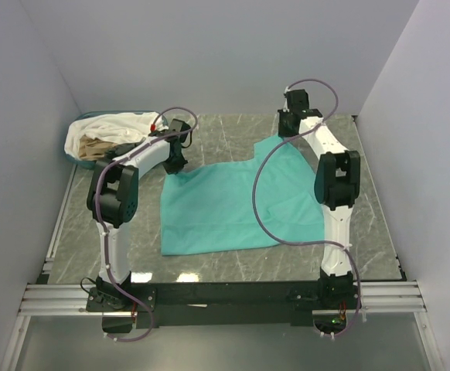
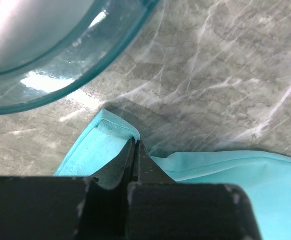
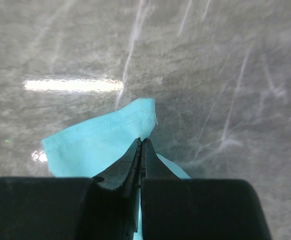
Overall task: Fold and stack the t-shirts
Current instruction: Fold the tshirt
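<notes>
I see a grey, white-veined marble counter (image 1: 225, 267) boxed in by plain pale walls (image 1: 209, 54) at 9, 12 and 3 o'clock. An aluminium rail (image 1: 63, 297) runs along its 6 o'clock edge; a bright light streak (image 3: 73, 85) glints off the stone.

The top camera looks down from above and behind the arm bases (image 1: 115, 294), taking in the whole table (image 1: 209, 267), teal shirt (image 1: 225, 205) and basket (image 1: 73, 158). The left wrist camera peers close past the left gripper (image 2: 135, 145) at a shirt corner and the basket's wall. The right wrist camera, equally near, looks past the right gripper (image 3: 140, 142) at another corner, so all three views share the shirt.
</notes>
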You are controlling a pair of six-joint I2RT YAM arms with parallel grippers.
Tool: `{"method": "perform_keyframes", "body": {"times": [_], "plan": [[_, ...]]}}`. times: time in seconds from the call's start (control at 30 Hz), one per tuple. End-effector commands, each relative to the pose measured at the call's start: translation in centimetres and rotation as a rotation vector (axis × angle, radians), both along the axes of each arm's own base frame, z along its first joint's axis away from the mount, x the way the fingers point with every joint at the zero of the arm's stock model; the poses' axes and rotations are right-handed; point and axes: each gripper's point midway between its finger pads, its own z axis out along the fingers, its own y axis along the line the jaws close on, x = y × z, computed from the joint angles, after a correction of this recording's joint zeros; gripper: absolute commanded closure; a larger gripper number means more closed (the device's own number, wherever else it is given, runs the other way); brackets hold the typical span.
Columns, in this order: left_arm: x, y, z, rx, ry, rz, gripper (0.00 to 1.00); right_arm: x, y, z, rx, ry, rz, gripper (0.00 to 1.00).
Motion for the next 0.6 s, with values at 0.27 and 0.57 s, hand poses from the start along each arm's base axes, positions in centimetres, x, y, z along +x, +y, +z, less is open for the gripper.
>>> {"method": "perform_keyframes", "body": {"times": [0.27,0.57], "plan": [[-0.1,0.3,5.5,0.025,-0.140,0.048,0.99,-1.3,-0.2,7.7,-0.002,-0.218,0.066,1.00],[-2.2,-1.1,5.4,0.017,-0.138,0.019,0.99,-6.2,0.0,8.0,0.043,-0.221,0.065,1.00]]}}
